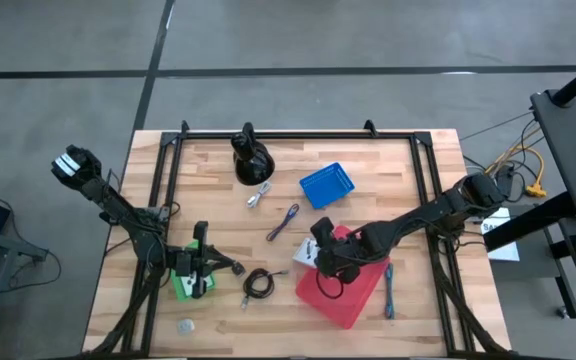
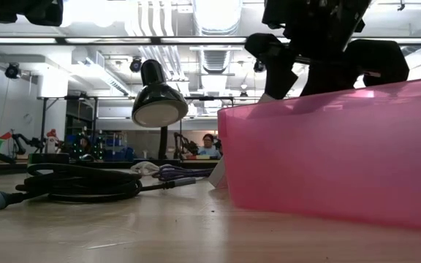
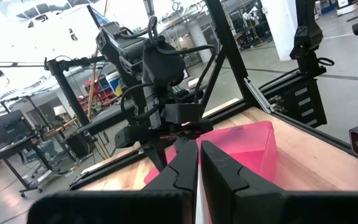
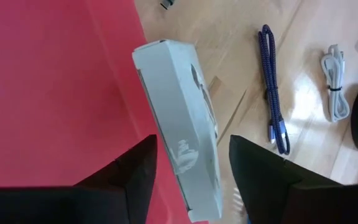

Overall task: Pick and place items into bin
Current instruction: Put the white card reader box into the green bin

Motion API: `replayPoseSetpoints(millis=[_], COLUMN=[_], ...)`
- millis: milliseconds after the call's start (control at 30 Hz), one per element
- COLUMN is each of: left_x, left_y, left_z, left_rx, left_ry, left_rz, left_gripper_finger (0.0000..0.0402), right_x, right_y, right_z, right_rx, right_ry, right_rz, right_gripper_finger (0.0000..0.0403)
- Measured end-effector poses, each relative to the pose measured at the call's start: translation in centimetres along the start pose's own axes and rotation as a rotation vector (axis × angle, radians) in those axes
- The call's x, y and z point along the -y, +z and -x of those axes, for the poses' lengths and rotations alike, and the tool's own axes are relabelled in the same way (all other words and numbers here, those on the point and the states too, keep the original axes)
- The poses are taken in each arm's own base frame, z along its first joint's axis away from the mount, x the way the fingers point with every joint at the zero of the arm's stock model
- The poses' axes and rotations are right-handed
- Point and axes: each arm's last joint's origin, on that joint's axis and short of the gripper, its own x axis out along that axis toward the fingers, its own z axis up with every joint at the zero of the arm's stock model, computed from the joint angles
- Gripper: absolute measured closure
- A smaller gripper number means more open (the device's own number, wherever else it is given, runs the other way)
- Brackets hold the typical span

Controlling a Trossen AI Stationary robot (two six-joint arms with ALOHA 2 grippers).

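Observation:
A white packet (image 4: 178, 124) lies at the left corner of the pink bin (image 1: 348, 295), along its rim. My right gripper (image 4: 192, 142) slants down over it, open, one finger on each side with a thin gap to each. It shows in the high view too, my right gripper (image 1: 319, 252). On the table lie a black coiled cable (image 1: 258, 283), a purple cable (image 1: 283, 222), a blue cable (image 1: 388, 290), a white cable with a silver connector (image 1: 259, 195) and a grey disc (image 1: 186, 325). My left gripper (image 3: 197, 168) hovers shut at the near left.
A black rounded stand (image 1: 251, 160) and a small blue tray (image 1: 326, 185) stand at the far side. A green basket (image 1: 190, 285) sits under my left gripper. Black frame rails (image 1: 163, 170) run along the table's left, right and far sides.

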Motion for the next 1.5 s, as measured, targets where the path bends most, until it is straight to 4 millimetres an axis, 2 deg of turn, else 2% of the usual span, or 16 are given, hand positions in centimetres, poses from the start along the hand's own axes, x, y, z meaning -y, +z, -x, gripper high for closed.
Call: replayPoseSetpoints(millis=[633,800,1000,1233,1500], left_x=[0.0,0.0,0.0,0.1,0.7], left_y=[0.0,0.0,0.0,-0.2,-0.9], left_z=[0.0,0.0,0.0,0.0,-0.3], left_rx=[0.000,0.000,0.001,-0.010,-0.041], left_ry=[-0.001,0.000,-0.001,-0.008,-0.026], left_rz=[0.000,0.000,0.000,-0.010,-0.141], left_gripper_finger=[0.0398,0.0398,0.0398,0.0398,0.0398], right_x=[0.1,0.1,0.4,0.8,0.5], right_y=[-0.1,-0.1,-0.1,0.8,1.3], right_z=[0.0,0.0,0.1,0.8,0.8], right_rx=[-0.009,-0.012,-0.035,0.023,0.075], right_ry=[-0.010,-0.022,-0.114,-0.132,-0.150], right_rz=[0.018,0.035,0.028,-0.031,0.021], right_gripper_finger=[0.0354,0.0358,0.0357,0.0361,0.0363])
